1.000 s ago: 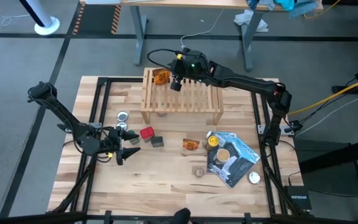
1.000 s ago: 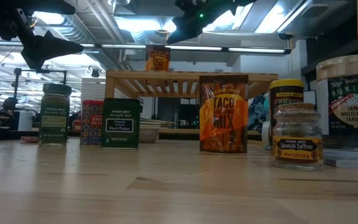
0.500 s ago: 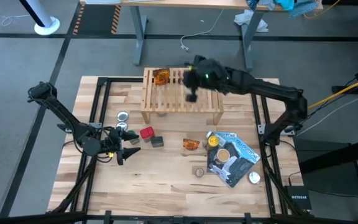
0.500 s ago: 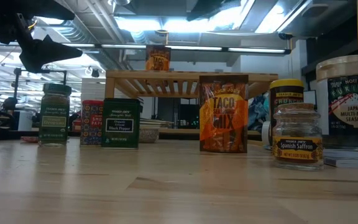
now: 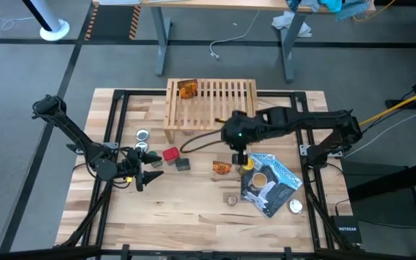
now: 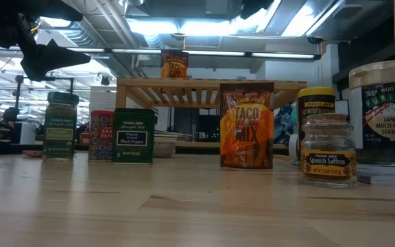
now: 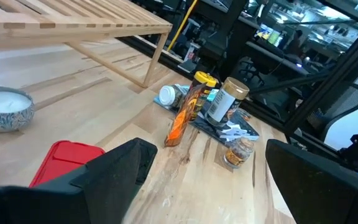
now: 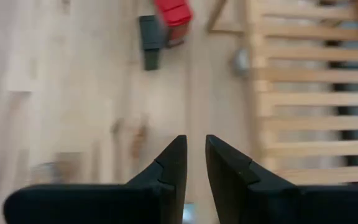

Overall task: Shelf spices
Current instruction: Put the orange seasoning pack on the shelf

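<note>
The light-wood shelf (image 5: pixel 211 108) stands at the table's far middle, with one orange packet (image 5: pixel 187 88) resting upright on its slats at the far left. In front of it stand a red-capped jar (image 5: pixel 170 154), a dark tin (image 5: pixel 183 164), a second orange packet (image 5: pixel 222 167) and a yellow-capped jar (image 5: pixel 248 164). My right gripper (image 5: pixel 240 156) hangs above that second packet, pointing steeply down, with a narrow gap (image 8: pixel 195 149) and nothing in it. My left gripper (image 5: pixel 149 177) waits wide open, left of the red-capped jar (image 7: pixel 64 163).
A blue-and-black book (image 5: pixel 269 180) lies at the right with a jar on it. A tan-lidded jar (image 5: pixel 230 199) and a white-capped one (image 5: pixel 295 206) stand nearer the front. Two silver discs (image 5: pixel 142 134) lie left of the shelf. Bare wood stretches along the near edge.
My right gripper has swung from above the shelf's far left part toward the table's near edge and somewhat right, tipping to point more steeply down. It now hangs over the table in front of the shelf. The packet on the shelf has stayed put.
</note>
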